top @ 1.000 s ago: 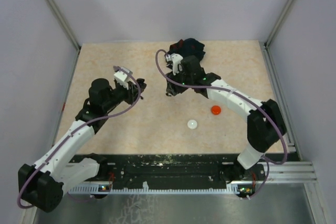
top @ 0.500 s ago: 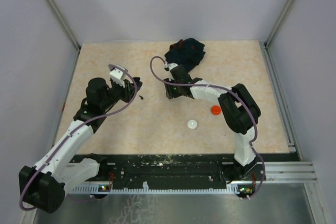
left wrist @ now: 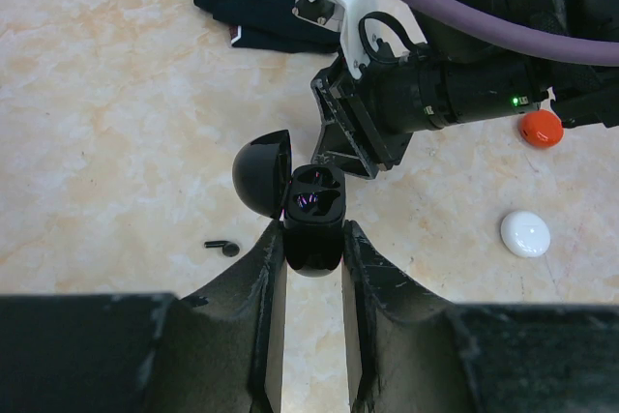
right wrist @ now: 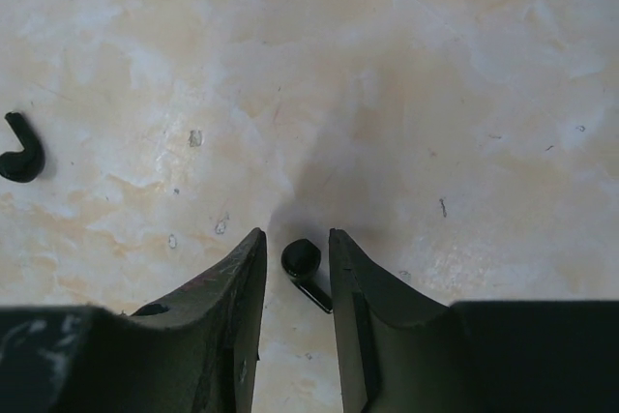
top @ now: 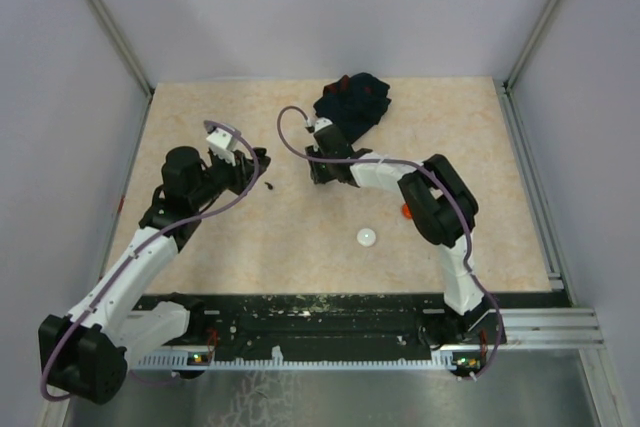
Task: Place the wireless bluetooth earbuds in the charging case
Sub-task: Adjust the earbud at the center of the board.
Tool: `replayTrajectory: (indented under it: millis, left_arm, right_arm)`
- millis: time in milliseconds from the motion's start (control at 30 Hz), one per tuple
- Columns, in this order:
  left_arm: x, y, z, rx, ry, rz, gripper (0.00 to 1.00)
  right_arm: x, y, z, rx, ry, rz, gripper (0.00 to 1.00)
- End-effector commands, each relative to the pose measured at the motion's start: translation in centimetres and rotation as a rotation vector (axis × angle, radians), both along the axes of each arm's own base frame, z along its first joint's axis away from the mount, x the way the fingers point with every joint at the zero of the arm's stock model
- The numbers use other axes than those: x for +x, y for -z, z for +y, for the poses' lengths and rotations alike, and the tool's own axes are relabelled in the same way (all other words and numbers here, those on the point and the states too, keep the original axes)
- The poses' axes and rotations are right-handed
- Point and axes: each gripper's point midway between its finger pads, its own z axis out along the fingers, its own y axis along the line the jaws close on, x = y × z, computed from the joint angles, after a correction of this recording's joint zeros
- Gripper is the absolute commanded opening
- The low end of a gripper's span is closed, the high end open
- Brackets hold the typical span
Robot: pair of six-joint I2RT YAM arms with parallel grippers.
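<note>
My left gripper (left wrist: 314,231) is shut on the black charging case (left wrist: 316,202), whose round lid stands open to the left. It shows in the top view (top: 250,173) left of centre. One black earbud (left wrist: 223,247) lies on the table just in front of the case, also seen in the top view (top: 270,186). My right gripper (right wrist: 296,239) is down at the table near the middle (top: 318,175). Its jaws stand narrowly open on either side of a second black earbud (right wrist: 303,260) that lies on the table. The other earbud (right wrist: 21,157) shows at the left edge.
A dark navy cloth (top: 352,102) lies at the back behind the right gripper. A white puck (top: 367,237) and an orange-red puck (top: 408,211), partly hidden by the right arm, lie to the front right. Side walls frame the table.
The right arm folded its elbow in and the gripper came down to the table around the earbud. The left gripper with the case drifted slightly left.
</note>
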Motion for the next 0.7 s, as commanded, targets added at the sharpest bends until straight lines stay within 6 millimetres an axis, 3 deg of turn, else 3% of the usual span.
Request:
replayTrajectory:
  millis: [0,433,667]
  left_arm:
    - [0.2,-1.2,-0.2,-0.03,0.015,-0.027,0.0]
    - [-0.1,-1.6,-0.3,-0.05,0.033,-0.034,0.0]
    - [-0.3,-1.9,-0.5,-0.059,0.049,-0.042,0.0]
  right_arm:
    - [1.1,-1.2,0.9,0.006,0.008,-0.045,0.31]
    - [-2.9,-1.2,-0.1,-0.086,-0.101,-0.006,0.18]
    - [-7.2,-1.3,-1.6,-0.173,-0.228,0.066,0.18]
